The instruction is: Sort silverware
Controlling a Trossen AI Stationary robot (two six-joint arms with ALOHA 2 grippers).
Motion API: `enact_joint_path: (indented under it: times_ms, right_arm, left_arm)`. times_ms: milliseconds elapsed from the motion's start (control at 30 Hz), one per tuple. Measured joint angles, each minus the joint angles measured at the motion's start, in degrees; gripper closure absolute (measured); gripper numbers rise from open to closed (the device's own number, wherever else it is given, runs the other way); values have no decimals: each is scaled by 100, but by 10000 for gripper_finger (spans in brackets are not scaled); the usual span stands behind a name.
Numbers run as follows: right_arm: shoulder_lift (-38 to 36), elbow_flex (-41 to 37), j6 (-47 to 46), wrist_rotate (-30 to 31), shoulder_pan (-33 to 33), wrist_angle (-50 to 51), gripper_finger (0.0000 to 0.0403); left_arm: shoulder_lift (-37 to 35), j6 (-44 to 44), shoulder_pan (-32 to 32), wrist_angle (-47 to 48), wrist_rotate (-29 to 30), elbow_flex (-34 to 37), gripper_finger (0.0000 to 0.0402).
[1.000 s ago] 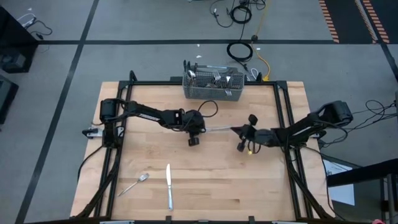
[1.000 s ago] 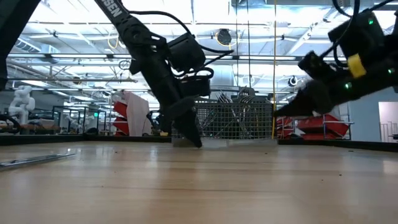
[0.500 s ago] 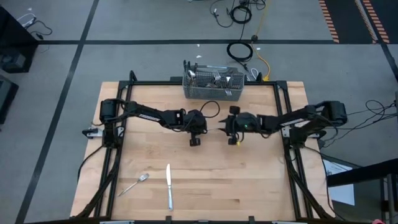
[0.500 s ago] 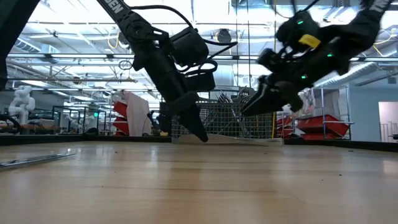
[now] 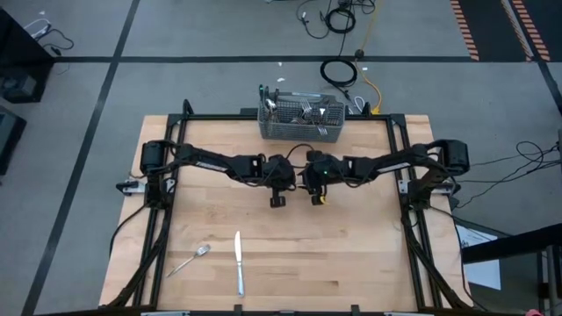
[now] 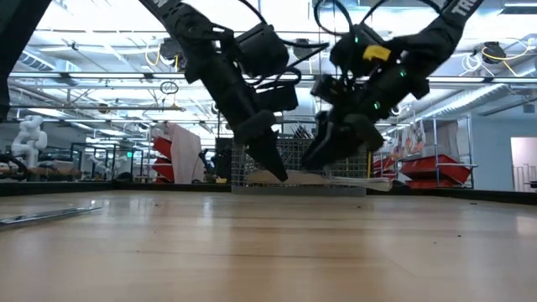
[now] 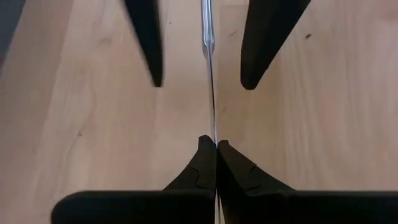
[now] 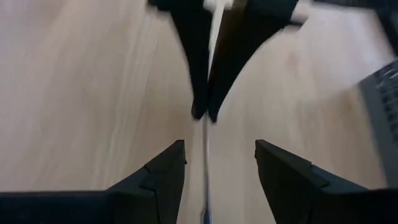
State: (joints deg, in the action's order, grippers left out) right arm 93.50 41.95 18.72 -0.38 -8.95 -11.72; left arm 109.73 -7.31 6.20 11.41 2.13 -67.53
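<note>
Knife (image 7: 209, 93) in L gripper (image 7: 216, 148)

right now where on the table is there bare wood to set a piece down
Free: the front right corner of the table, right of the knife, and the strip behind the left arm beside the basket. Crowded: the middle, where the left tool and right tool meet, and front left around the fork.

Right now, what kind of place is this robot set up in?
Probably a large robotics lab or warehouse-style workshop: high ceiling with strip lights, red bins on racks, a white humanoid figure, and cables on the taped grey floor.
</note>
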Motion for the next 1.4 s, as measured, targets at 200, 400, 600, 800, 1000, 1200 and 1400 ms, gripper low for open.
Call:
enact_joint_path:
  times_ms: [200, 400, 600, 800, 1000, 1200, 1400]
  right_arm:
    - [-194, 266, 146, 3, 2, 484, 218]
    - [-167, 270, 66, -58, 8, 797, 218]
    - [-167, 271, 147, 319, -4, 775, 259]
    - [-167, 271, 164, 243, 4, 893, 323]
    - [-167, 271, 254, 38, -1, 1005, 347]
    - [-167, 271, 254, 24, 0, 1203, 395]
    - [-169, 269, 105, 131, 11, 1136, 401]
  left_arm:
    - [0, -392, -35, 469, 208, -368, 399]
    - [-7, -406, -35, 465, 205, -559, 399]
    - [-7, -399, -118, 477, 223, -566, 399]
    - [-7, -359, -209, 452, 322, -566, 399]
    - [-7, -356, -236, 399, 330, -574, 399]
    - [-7, -356, -301, 454, 408, -763, 399]
    - [-4, -285, -319, 479, 512, -791, 399]
